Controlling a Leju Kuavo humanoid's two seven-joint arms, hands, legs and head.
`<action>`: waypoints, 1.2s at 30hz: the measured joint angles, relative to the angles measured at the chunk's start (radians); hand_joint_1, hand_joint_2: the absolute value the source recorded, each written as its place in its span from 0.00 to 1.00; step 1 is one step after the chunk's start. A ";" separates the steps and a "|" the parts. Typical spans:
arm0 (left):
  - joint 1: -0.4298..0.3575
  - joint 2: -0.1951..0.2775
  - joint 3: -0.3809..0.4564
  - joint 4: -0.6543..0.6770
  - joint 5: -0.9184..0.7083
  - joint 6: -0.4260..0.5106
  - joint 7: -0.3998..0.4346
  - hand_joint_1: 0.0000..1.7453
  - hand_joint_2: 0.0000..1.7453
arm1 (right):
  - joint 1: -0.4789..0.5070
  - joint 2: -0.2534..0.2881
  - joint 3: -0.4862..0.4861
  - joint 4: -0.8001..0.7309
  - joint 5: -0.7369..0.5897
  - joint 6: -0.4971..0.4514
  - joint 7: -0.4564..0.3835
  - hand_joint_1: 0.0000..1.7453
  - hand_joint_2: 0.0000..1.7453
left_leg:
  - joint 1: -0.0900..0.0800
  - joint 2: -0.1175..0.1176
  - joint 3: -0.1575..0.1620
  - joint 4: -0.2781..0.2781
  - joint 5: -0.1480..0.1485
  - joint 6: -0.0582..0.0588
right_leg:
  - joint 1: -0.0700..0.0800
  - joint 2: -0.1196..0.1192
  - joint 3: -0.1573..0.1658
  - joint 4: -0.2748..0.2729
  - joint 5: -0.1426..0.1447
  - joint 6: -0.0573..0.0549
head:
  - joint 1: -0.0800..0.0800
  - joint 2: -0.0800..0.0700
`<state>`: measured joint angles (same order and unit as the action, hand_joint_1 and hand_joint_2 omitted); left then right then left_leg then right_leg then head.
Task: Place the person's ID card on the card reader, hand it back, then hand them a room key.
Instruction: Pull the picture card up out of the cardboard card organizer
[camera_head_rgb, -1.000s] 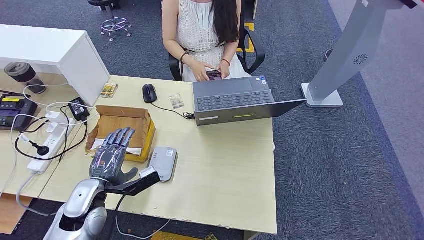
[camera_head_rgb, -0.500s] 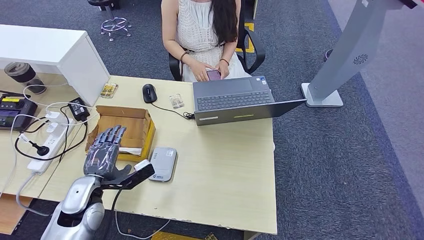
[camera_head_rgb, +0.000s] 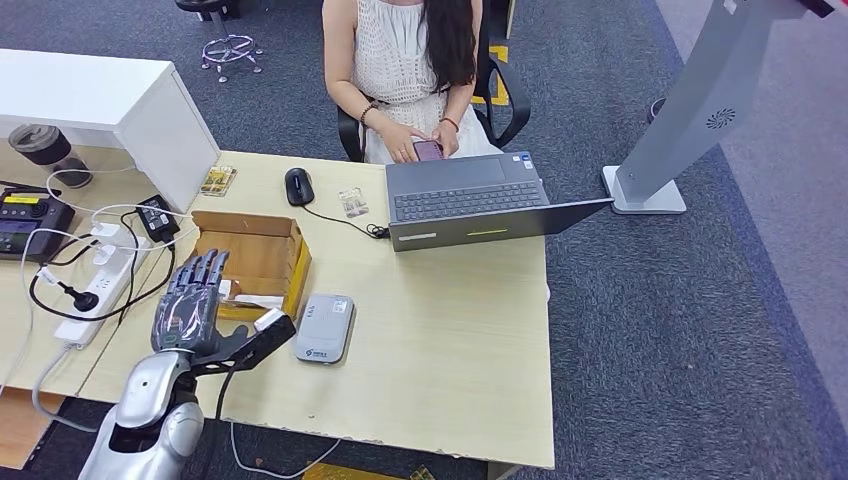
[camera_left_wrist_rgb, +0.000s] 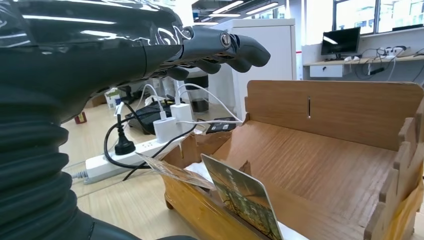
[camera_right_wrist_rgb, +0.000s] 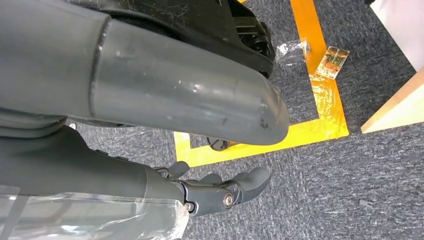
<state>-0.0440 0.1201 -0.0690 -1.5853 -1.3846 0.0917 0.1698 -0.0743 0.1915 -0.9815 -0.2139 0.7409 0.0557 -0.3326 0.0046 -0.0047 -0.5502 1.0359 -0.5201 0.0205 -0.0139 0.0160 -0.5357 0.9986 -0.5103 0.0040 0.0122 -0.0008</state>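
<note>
Head view: the left hand hovers flat over the near left corner of the box, fingers extended and slightly apart, thumb stuck out towards 4 o'clock, holding nothing; I judge it is poised to reach into the box, where cards stand. The reader lies flat on the desk just beside the hand, at its 3 o'clock, bare on top; no ID card lies on it, and I cannot tell where the ID card is. The person sits at 12 o'clock beyond the laptop, both hands on a phone, so not offering anything just now; a mouse sits left of the laptop; a power strip with cables lies at 9 o'clock of the box.

Left wrist view: the hand's fingers stretch out straight above the box's open interior, lightly parted, touching nothing; a card stands tilted in a slot along the box's near wall, likely a room key kept upright for an easy pinch, its face showing a printed picture; a second thin card leans beside it; the power strip lies beyond.

Right wrist view: the right hand hangs over grey carpet with yellow floor tape; its fingers are stretched out open, around nothing; idle, I judge.
</note>
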 joint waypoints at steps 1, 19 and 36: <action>0.000 -0.001 0.002 0.001 0.000 0.000 0.000 0.70 1.00 | 0.000 0.000 0.000 0.000 0.000 0.000 0.000 0.00 0.00 | 0.000 0.000 0.000 0.000 0.000 0.000 | 0.000 0.000 0.000 0.000 0.000 0.000 | 0.000 0.000; -0.005 -0.009 0.014 0.031 0.017 -0.034 0.001 1.00 1.00 | 0.000 -0.001 0.000 0.000 0.015 0.000 0.002 0.00 0.00 | 0.000 0.000 0.000 0.000 0.000 0.000 | 0.000 0.000 0.000 0.000 0.000 0.000 | 0.000 0.000; -0.014 -0.009 0.015 0.037 0.033 -0.036 -0.004 1.00 1.00 | 0.002 -0.011 -0.001 0.000 0.012 0.011 0.002 0.00 0.00 | 0.000 0.000 0.000 0.000 0.000 0.000 | 0.000 0.000 0.000 0.000 0.000 0.000 | 0.000 0.000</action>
<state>-0.0581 0.1109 -0.0538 -1.5480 -1.3519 0.0559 0.1657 -0.0726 0.1806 -0.9829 -0.2140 0.7528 0.0669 -0.3305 0.0046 -0.0047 -0.5501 1.0359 -0.5201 0.0205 -0.0139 0.0160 -0.5356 0.9987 -0.5103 0.0040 0.0122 -0.0008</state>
